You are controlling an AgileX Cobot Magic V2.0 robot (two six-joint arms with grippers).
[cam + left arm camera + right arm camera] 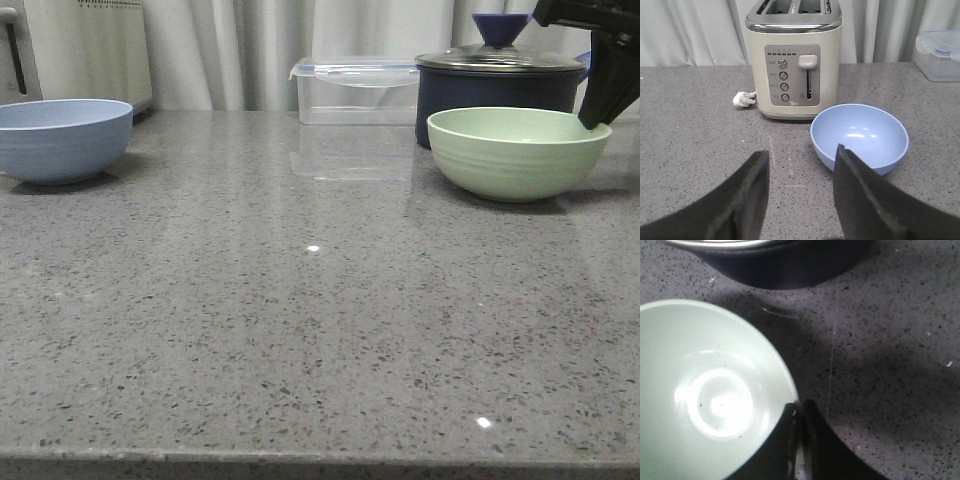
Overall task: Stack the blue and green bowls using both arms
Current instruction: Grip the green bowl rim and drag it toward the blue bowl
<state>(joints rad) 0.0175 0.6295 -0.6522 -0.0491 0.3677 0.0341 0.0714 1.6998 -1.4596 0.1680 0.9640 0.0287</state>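
The pale blue bowl (62,138) stands on the grey counter at the far left. In the left wrist view it (860,136) lies just beyond my left gripper (802,150), which is open and empty, with one finger in front of the bowl's near rim. My left gripper is out of the front view. The mint-green bowl (515,150) stands on the counter at the right. My right gripper (598,118) comes down from above onto the bowl's right rim. In the right wrist view my right gripper (800,407) is shut on the green bowl's (705,400) rim, one finger inside and one outside.
A dark navy saucepan with a lid (497,85) stands right behind the green bowl and also shows in the right wrist view (785,262). A clear lidded box (355,90) is at the back middle. A cream toaster (792,60) and its plug (744,99) stand behind the blue bowl.
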